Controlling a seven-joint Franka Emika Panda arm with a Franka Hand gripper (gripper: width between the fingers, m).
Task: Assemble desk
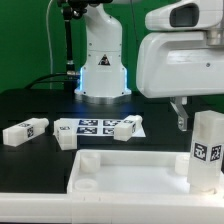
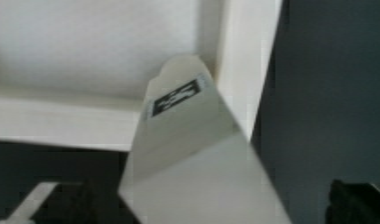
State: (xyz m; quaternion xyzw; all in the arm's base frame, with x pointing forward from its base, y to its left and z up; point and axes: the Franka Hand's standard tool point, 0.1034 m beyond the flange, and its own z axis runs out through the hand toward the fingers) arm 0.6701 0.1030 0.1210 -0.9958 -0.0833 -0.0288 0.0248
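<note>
At the tabletop corner on the exterior view's right: one leg upright, hand released.
The leg stands on end in the corner of the tabletop, tag facing outward. The hand is spread wide, one finger on either side of the leg and clear of it, so nothing is grasped. Judged step: seating this leg in its corner socket. Whether it is fully home cannot be told. The next move calls either for closing squarely on the leg to turn it further, or for a straight lift clear without knocking it. The loose legs lie on the table beyond the tabletop, beside and on the marker board.
</note>
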